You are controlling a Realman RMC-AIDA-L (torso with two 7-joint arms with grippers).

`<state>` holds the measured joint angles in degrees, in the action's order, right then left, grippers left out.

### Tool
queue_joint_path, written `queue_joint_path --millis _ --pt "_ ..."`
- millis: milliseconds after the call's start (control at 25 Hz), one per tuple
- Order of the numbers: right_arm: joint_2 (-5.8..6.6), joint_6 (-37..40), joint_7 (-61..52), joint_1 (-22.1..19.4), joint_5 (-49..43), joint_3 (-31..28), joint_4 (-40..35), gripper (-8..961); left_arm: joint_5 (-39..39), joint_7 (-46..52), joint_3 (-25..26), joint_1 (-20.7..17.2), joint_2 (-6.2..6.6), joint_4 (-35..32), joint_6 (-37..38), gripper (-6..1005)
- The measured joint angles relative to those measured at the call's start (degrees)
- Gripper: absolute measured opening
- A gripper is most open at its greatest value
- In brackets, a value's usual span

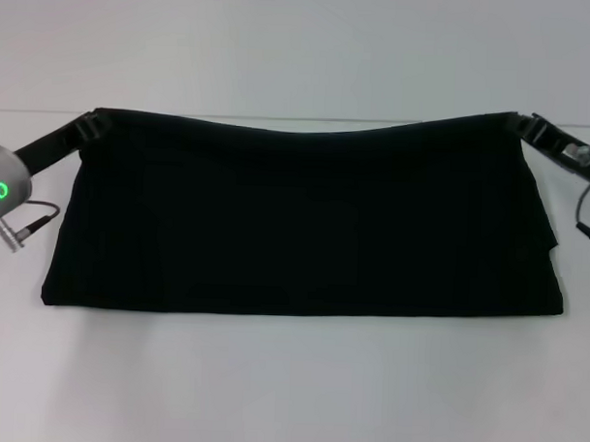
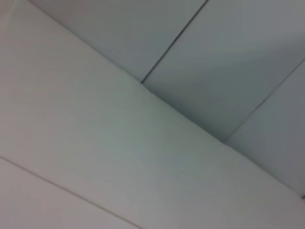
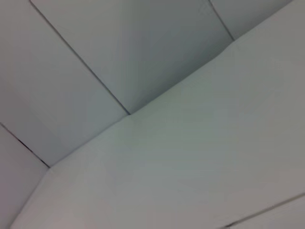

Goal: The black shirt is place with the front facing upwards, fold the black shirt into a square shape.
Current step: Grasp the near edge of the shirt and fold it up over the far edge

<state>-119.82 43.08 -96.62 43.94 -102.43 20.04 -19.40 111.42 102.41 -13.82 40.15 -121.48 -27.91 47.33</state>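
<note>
Stretching between them, the black shirt has its far corners pinched by left pincer and right pincer.

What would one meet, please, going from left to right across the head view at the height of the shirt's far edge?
Left gripper at the far-left corner → black shirt, spread wide across the white table → right gripper at the far-right corner.

bare table around black shirt
</note>
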Motion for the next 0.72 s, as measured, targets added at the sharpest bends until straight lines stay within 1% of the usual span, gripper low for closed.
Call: queue_joint_path --millis 120,280,400,480,520,720 --pt "-0.14 -3.9 4.1 1.1 2.7 0.0 2.7 9 -0.1 -0.5 0.0 0.9 -0.74 0.1 -3.5 41" --pt "-0.37 -8.2 11.1 2.4 6.2 0.0 5.2 9 -0.2 -0.8 0.0 1.8 -1.36 0.2 -6.3 40" --pt "-0.38 -9.5 15.4 3.1 8.3 0.0 6.1 10 -0.4 -2.2 -0.7 2.2 -1.87 0.2 -7.3 40" --pt "-0.42 -9.4 17.8 3.3 8.9 0.0 6.2 40 -1.1 -3.6 -1.2 2.3 -2.25 0.3 -8.5 40" --pt "-0.45 -9.3 18.7 3.5 9.2 0.0 6.3 55 -1.9 -4.6 -1.3 2.3 -2.32 0.6 -8.9 40" --pt "-0.49 -8.8 20.8 4.0 12.0 0.0 6.9 130 -10.3 -12.2 -1.2 1.9 -2.35 2.8 -9.9 98"
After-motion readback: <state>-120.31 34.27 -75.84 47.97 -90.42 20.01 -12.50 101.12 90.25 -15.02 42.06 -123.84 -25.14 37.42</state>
